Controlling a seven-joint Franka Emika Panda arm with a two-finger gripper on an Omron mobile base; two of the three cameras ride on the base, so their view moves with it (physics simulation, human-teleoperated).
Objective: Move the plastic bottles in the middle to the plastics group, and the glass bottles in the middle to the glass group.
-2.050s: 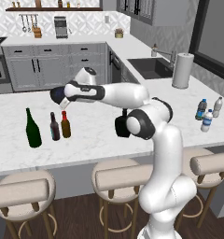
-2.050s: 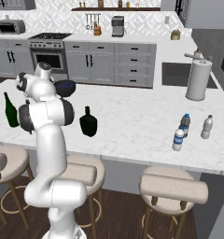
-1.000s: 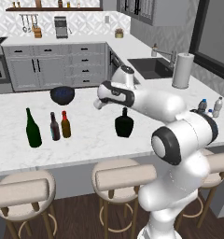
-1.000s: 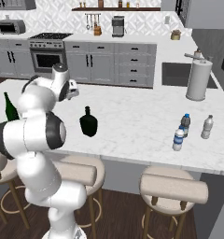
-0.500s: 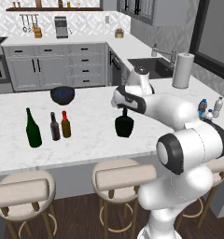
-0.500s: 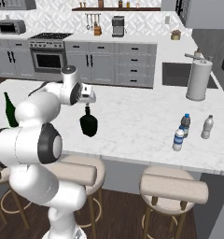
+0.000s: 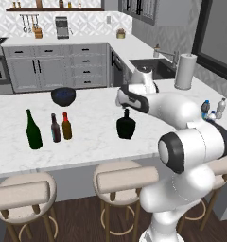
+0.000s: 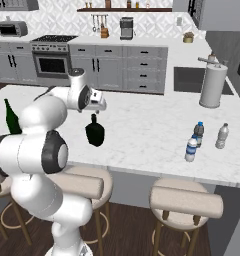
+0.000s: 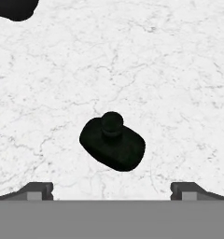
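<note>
Currently the gripper [image 9: 112,190] hangs above the squat black bottle [image 9: 112,142], jaws spread wide and holding nothing; in the hand view its two fingertips [image 9: 37,190] sit at the lower edge, partly cut off. The black bottle stands upright on the white marble counter [image 7: 91,137], seen from above with its neck at centre. A dark shape at 11 o'clock in the hand view is cropped by the frame and cannot be identified. In the left base view the gripper's fingers are hard to make out against the arm. The green bottle [image 7: 33,130], brown labelled bottle [image 7: 55,128] and amber bottle [image 7: 66,126] stand together, at 9 o'clock of the black bottle. The three water bottles [image 8: 198,137] stand at 3 o'clock.
</note>
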